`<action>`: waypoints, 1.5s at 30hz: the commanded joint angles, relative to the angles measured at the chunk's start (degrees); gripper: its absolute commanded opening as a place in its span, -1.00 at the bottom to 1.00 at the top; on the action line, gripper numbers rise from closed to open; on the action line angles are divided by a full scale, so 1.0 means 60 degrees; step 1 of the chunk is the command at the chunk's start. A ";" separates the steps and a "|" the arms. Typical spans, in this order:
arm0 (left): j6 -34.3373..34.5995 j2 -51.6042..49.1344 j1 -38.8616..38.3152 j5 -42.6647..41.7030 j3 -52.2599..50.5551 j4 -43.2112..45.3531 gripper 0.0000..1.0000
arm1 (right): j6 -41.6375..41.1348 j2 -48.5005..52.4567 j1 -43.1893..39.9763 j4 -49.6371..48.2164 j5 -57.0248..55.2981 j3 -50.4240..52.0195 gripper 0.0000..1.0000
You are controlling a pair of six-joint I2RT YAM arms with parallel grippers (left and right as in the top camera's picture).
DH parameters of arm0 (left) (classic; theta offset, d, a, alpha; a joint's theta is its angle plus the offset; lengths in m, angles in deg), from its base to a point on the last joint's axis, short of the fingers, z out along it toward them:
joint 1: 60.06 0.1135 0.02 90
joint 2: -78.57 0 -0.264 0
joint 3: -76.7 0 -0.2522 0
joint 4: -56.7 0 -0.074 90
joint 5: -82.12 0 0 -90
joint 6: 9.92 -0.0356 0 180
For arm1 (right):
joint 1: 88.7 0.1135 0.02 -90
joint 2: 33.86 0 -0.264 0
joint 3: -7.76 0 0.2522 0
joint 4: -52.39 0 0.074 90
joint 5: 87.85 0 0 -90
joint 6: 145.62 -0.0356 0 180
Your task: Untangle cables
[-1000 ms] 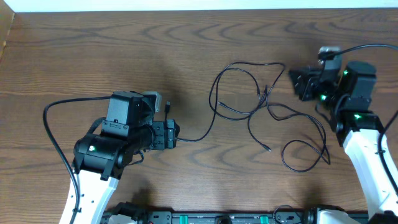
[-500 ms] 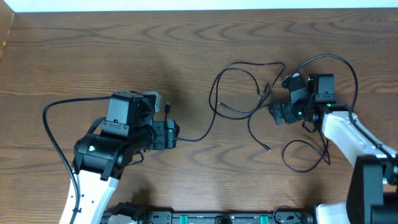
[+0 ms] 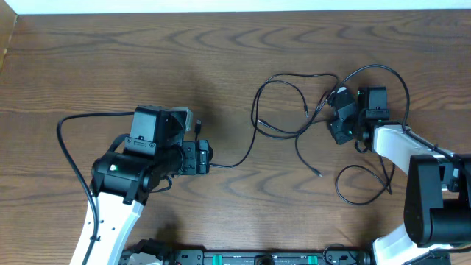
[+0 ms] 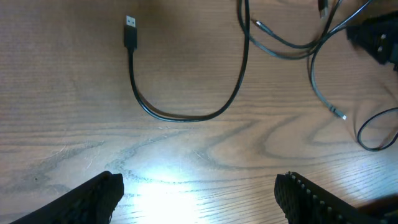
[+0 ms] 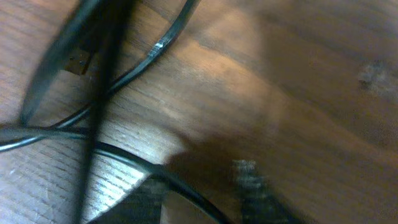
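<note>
Thin black cables (image 3: 283, 129) lie tangled on the table right of centre, with a loop (image 3: 360, 184) at the lower right. One cable runs left and ends in a USB plug (image 4: 130, 31) near my left gripper (image 3: 202, 158). That gripper (image 4: 199, 199) is open and empty above bare wood, and the cable's curve (image 4: 180, 115) lies ahead of it. A greyer cord (image 4: 318, 90) shows at the right of the left wrist view. My right gripper (image 3: 337, 121) is low on the tangle's right side. Its blurred fingers (image 5: 199, 196) are apart, with a cable (image 5: 155, 50) running between them.
The wooden table's (image 3: 147, 59) far edge meets a white wall at the top. Thick black robot cables (image 3: 66, 136) (image 3: 383, 70) arc beside the left arm and above the right arm. The arm bases stand at the front edge.
My right arm has swung left and down from the far right onto the tangle's right side. The nearby cable strands have shifted slightly. The left arm has barely moved.
</note>
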State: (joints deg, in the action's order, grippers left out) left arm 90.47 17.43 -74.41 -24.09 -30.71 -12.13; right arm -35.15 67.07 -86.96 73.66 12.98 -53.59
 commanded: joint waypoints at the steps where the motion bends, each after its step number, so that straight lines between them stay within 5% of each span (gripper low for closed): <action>1: -0.0157 -0.0011 0.0022 0.0058 -0.0047 0.0004 0.67 | -0.0656 0.0295 0.0040 -0.0146 -0.0240 0.0131 -0.98; 8: -0.0160 -0.0011 0.0022 0.0058 -0.0047 0.0011 0.67 | -0.2787 -0.0270 0.0040 -0.0055 0.2677 0.0124 -0.98; 12: -0.0160 -0.0011 0.0022 0.0058 -0.0047 0.0007 0.67 | -0.4091 -0.2157 0.0200 0.0903 0.3974 -0.0182 -0.98; 21: -0.0157 -0.0011 0.0022 0.0058 -0.0047 0.0015 0.67 | -0.3508 -0.7541 0.1319 0.1421 0.1315 -0.2550 -0.97; 34: -0.0157 -0.0011 0.0022 0.0058 -0.0047 -0.0171 0.67 | -0.3978 -0.7133 -0.1479 0.1337 0.0178 -0.4896 -0.98; 45: -0.0157 -0.0011 0.0022 0.0058 -0.0047 -0.0204 0.67 | -0.5399 -0.6619 -0.4561 0.1537 -0.4069 -0.5122 -0.98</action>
State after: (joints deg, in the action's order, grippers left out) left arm 90.49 17.27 -74.41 -24.09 -30.71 -13.09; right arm -65.29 27.11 -111.07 82.18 -0.72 -82.86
